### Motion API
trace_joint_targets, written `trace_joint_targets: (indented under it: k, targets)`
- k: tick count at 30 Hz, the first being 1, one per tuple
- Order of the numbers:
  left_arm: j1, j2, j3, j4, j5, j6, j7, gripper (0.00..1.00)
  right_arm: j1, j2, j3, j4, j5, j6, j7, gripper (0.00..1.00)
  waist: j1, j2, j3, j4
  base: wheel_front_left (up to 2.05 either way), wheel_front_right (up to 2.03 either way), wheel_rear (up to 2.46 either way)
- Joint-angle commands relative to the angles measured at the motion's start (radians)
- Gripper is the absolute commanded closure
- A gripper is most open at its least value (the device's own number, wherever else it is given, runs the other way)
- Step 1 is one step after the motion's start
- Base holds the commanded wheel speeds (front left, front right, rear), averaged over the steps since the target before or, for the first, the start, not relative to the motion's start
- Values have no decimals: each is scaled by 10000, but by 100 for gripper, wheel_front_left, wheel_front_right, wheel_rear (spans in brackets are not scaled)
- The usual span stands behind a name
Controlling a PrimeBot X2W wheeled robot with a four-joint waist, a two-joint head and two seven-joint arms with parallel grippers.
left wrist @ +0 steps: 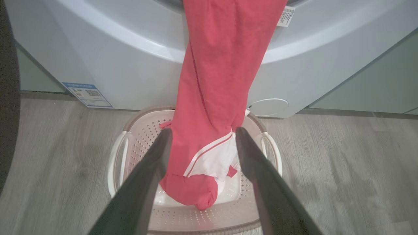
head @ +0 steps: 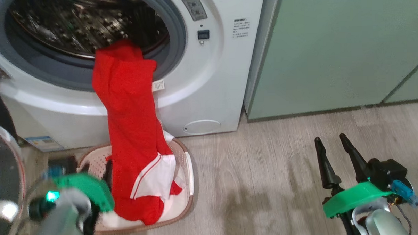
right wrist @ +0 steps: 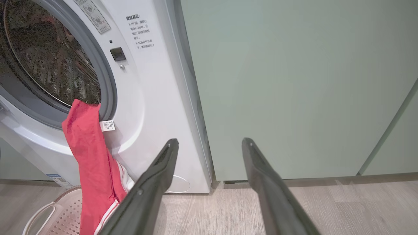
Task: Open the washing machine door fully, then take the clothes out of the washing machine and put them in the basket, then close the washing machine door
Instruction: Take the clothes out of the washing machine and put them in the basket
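Grey wood-look floor (head: 266, 164) runs in front of pale green cabinets (head: 332, 50) and the big white front-loading washing machine (head: 208, 96), which takes up the head view from 10 to 12 o'clock. Its large round door, black-rimmed with a clear bulging glass bowl (head: 2, 180), stands swung wide at 9 o'clock, so the opening step looks done. The bright red fabric garment (head: 128, 110) is only half out. Its upper end still rests over the grey rubber ring (head: 54, 74) at the mouth of the perforated steel drum (head: 87, 24). The rest hangs down the machine's front, and the lower end with the red-striped white panel (head: 155, 178) already lies inside the small cream perforated plastic basket (head: 189, 174) at 7 o'clock on the floor. The left hand (left wrist: 204, 130) hovers above the basket, fingers released and spread to either side of the hanging cloth, grasping nothing. The right hand (head: 329, 138) is at 4 o'clock, also released and empty, well apart from the machine. What remains, by my reading, is to draw the upper end clear into the basket, check the drum's hidden part, and close the door.
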Motion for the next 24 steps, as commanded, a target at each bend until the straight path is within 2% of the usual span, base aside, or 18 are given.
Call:
trace_joint_targets:
  k: [1,6,15,21,24]
  targets:
    - [-1168,395,205,-35,3,-3,491,0,-316,31,186,-331,62,65,-63,0,0,-1,367,-98,0,0,0]
    - [-2418,540,97,161,-16,-5,1650,0,-546,97,205,-351,69,65,-63,0,0,-1,916,-268,0,0,0]
    - [-5383,1368,-201,643,381,369,4020,0,-1199,280,325,-451,64,65,-63,0,0,-1,2289,-909,0,0,0]
    - [-7164,1917,-279,794,706,785,4736,0,-1609,318,432,-523,54,65,-63,0,0,-1,3149,-1386,0,0,0]
    - [-7668,2044,-266,872,726,794,4840,0,-1745,326,434,-555,56,65,-63,0,0,-1,3455,-1527,0,0,0]
